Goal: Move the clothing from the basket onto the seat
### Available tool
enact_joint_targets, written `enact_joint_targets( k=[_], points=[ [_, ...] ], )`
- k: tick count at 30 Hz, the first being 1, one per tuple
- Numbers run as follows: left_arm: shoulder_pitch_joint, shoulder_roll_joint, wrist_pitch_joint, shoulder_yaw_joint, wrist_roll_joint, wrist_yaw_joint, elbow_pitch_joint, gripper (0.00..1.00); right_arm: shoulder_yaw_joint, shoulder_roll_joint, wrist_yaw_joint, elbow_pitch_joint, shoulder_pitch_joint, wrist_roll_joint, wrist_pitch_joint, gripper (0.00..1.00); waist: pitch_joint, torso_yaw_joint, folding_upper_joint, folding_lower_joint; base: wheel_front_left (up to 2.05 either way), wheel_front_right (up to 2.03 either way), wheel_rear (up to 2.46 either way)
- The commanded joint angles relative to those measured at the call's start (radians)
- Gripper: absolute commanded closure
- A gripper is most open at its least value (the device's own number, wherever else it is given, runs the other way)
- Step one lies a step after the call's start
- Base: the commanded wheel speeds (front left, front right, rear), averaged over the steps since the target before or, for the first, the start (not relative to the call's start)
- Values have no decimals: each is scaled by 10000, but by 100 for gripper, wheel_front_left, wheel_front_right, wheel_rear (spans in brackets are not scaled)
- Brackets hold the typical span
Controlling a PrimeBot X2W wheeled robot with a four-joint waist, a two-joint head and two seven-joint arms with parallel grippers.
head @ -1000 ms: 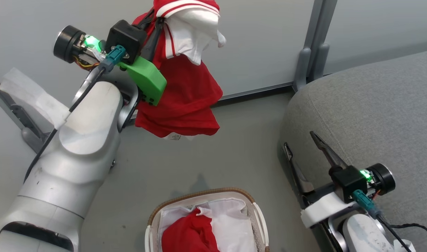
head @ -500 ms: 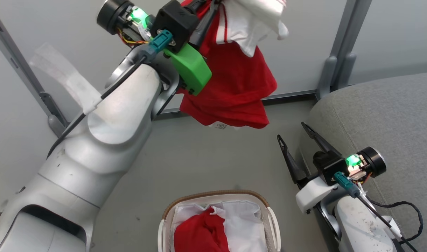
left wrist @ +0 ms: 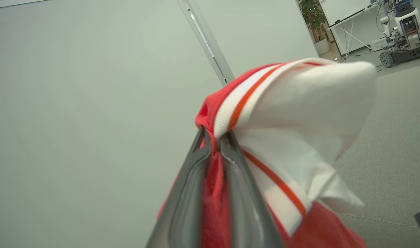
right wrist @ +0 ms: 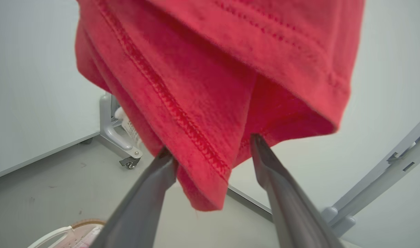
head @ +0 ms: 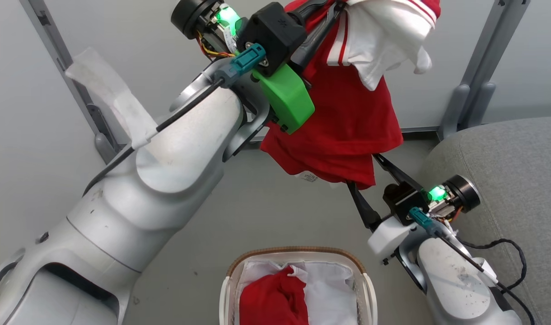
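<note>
Right, head view first: my left gripper point(head: 336, 5) is raised at twelve o'clock, pressed together on the upper end of a red-and-white shirt point(head: 347, 113). That way the garment hangs free, well above the floor point(head: 257, 212) and apart from the basket point(head: 275, 252) at six o'clock. A second red garment point(head: 271, 298) lies in there on the white liner point(head: 327, 289), so I reckon the job is only partly done. The seat point(head: 506, 162) fills the three-to-four o'clock side, with no clothing on the part I can see. My right gripper point(head: 361, 170) points up from four o'clock, fingers point(head: 359, 204) spread, tips at the shirt's lower hem. I judge it is there to catch the loose end so the cloth travels under control rather than swinging.

Left wrist view: the two fingers point(left wrist: 191, 196) rise from six o'clock and meet on a bunch of red fabric just below the striped rib point(left wrist: 230, 113), which flops toward three o'clock. The pinch sits near an edge, so a jerk could pull it out, I'd guess.

Right wrist view: the fingers point(right wrist: 141, 199) stand wide apart, rising from seven and five o'clock, and a stitched fold of hem hangs between them. Whether it touches either tip I can't tell. Nothing is gripped here. Next I'd expect to close on that fold, then swing both arms toward the seat.
</note>
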Motion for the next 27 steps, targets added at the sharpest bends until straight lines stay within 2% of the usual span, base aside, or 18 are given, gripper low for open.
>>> enact_joint_targets(
  k=[1,7,8,9,10,11,12,13,14,27],
  points=[
    [-31,51,3,-23,-101,23,-73,100,59,-35,-10,-95,-157,82,-25,0,-13,47,0,1,0,0,0],
    [383,101,1,-5,-394,34,-87,100,193,-38,-10,-611,-485,528,-25,0,-34,31,0,1,0,0,0],
    [450,100,-23,12,-474,48,-68,100,177,-40,-10,-688,-509,597,-25,9,-44,16,0,1,0,0,0],
    [518,94,-50,27,-531,64,-44,100,176,-37,-10,-718,-527,635,-23,49,-52,2,0,1,0,0,0],
    [607,90,-61,29,-592,61,-10,100,189,-35,-10,-737,-558,683,-24,63,-63,-17,0,1,0,0,0],
    [687,85,-82,41,-635,71,18,100,208,-35,-10,-775,-586,725,-24,69,-72,-31,0,1,0,0,0],
    [774,82,-91,49,-687,79,55,100,224,-35,-10,-812,-600,751,-24,80,-83,-52,0,1,0,0,0],
    [849,86,-114,62,-735,76,91,100,244,-35,-10,-831,-589,779,-24,85,-91,-73,0,1,0,0,0],
    [937,94,-124,76,-785,88,138,100,269,-35,-10,-853,-565,812,-23,100,-100,-100,0,1,0,0,0],
    [1750,228,-562,327,-1344,244,1122,100,343,-35,-10,-1125,-317,921,-24,100,-50,-459,0,1,0,0,0]
  ],
)
